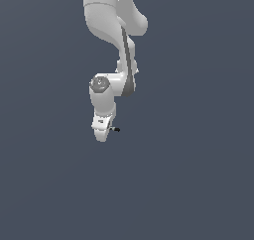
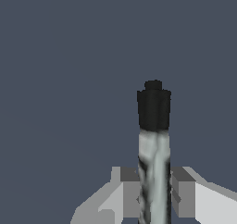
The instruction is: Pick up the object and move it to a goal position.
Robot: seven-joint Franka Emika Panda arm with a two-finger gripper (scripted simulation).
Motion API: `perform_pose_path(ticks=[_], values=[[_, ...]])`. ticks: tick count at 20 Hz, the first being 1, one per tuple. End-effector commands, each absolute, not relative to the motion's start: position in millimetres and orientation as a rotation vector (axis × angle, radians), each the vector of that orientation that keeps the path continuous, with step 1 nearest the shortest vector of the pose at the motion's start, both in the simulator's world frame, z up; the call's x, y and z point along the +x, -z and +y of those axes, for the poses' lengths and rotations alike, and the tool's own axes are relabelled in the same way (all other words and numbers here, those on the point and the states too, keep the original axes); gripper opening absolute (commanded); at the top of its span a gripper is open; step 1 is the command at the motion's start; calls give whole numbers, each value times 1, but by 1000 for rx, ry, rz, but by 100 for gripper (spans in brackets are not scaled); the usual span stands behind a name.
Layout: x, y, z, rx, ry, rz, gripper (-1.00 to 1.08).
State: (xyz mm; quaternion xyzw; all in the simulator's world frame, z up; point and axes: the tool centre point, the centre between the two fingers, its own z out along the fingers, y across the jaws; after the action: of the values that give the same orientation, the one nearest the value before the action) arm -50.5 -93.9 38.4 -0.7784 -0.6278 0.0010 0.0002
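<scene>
Claw is closed on the marker stick, pads pressing its pale banded shaft from both sides while the black cap juts out past them. From the exterior view I see the stick as a tiny stub poking sideways out of the claw, up in the air under the arm. I judge it light, rigid and smooth, so likely to pivot or slip; holding it mid-shaft, as I have it, looks right
</scene>
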Motion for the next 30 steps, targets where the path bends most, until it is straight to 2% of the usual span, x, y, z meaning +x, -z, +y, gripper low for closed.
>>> perform_pose_path(ticks=[1,8,30], values=[[-52,-54,-98,-2446,-3,-1973,-100],[-58,-116,-115,-2444,-4,-1975,-100],[-79,-362,-181,-2439,5,-1976,-100]])
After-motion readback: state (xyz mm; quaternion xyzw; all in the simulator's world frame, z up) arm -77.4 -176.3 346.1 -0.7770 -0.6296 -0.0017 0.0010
